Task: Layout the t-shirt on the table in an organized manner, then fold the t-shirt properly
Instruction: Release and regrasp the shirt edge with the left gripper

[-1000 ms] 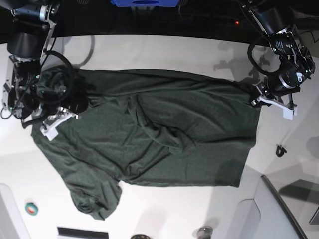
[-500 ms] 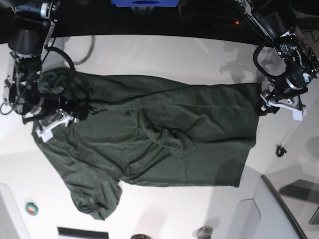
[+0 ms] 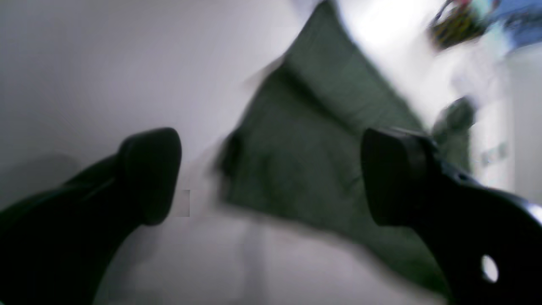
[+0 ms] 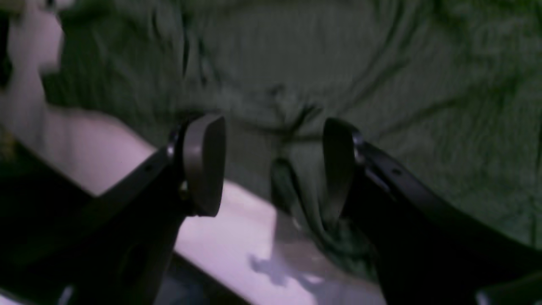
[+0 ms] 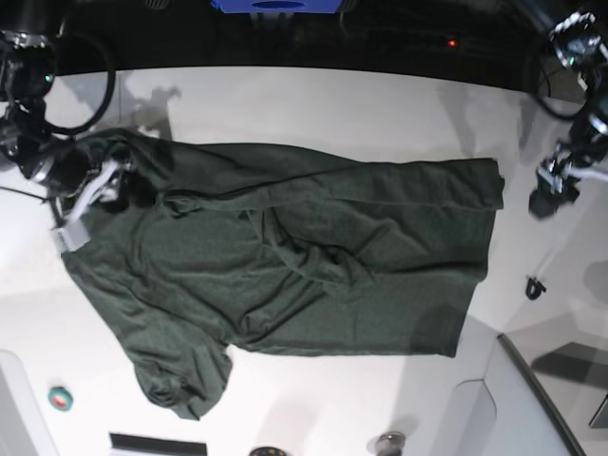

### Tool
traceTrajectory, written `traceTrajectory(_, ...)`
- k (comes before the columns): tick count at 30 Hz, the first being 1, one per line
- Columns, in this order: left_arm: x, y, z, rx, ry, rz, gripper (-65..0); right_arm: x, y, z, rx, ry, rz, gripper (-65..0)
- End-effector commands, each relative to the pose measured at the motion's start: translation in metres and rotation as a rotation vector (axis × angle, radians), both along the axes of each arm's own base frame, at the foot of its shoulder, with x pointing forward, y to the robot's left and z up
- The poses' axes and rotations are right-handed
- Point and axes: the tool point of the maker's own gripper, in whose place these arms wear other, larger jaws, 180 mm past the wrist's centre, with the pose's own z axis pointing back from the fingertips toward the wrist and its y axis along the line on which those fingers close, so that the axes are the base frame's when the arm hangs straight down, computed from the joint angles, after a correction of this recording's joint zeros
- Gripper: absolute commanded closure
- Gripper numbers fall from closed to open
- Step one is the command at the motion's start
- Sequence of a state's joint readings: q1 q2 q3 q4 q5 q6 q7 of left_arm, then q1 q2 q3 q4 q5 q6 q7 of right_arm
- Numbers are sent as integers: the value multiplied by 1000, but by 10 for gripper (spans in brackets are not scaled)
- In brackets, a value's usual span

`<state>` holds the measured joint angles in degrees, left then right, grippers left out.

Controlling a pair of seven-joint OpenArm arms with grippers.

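Table [image 5: 313,100]: wide white top, running past the shirt on every side; a dark strip of background lies along its far edge in the base view.
Shirt [image 5: 285,266]: dark green, spread across the middle of the table, wrinkled through the centre; one sleeve bunches toward the near left edge of the base view, and a straight hem runs down the right side.
Right gripper [image 4: 271,165]: at the shirt's upper left corner in the base view; fingers spread, nothing pinched between them, with rumpled green cloth below and a fold rising beside one finger [image 4: 338,169].
Left gripper [image 3: 271,176]: off the shirt's right edge in the base view, apart from the cloth; fingers spread wide over white table, a shirt corner visible between them, blurred.
Small dark item [image 5: 535,287]: on the table near the right edge.
Round green-and-red item [image 5: 60,399]: near the lower left corner.
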<state>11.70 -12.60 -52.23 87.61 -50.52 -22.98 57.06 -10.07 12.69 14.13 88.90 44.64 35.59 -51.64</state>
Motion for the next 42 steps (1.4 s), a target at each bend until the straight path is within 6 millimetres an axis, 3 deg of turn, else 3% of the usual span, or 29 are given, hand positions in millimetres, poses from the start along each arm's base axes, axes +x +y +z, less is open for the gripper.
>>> traceTrajectory(1,2,2,14,62,-20,-35,-650,0,8,10,-3,-47,69,-339)
traceTrajectory(3,-20,4,2,130,74,-56,-650,-15,22,6,-12,-35,150,-324)
traceTrajectory(5,-36,-2,-14,187,175,-99,-536,-26,37,4,7,-40,192,-261)
traceTrajectory(7,-47,-14,-32,215,245,-145,-347,-33,46,2,33,-42,199,-165)
traceTrajectory(8,-50,-20,-39,225,253,-153,-221,-36,48,1,48,-42,186,-99)
traceTrajectory(10,-55,-30,-49,243,256,-167,0,-38,42,1,76,-56,118,0)
traceTrajectory(13,-67,-51,-69,277,303,-230,0,-42,27,2,108,-79,-1,-11)
traceTrajectory(16,-73,-63,-84,283,320,-249,0,-50,35,-3,97,-47,57,-6)
traceTrajectory(19,-76,-61,-95,256,301,-196,0,-59,51,-7,104,-25,123,-6)
traceTrajectory(25,-74,-39,-90,236,229,-30,0,-61,52,-8,108,-24,121,-6)
traceTrajectory(28,-67,-33,-86,234,206,3,-248,-61,51,-8,105,-24,123,-6)
traceTrajectory(31,-55,-35,-91,210,193,12,-395,-60,51,-8,105,-25,123,-6)
traceTrajectory(33,-47,-37,-96,186,187,19,-428,-59,51,-7,106,-28,124,-6)
traceTrajectory(42,-17,-46,-105,119,156,33,-426,-60,50,-7,104,-27,123,-6)
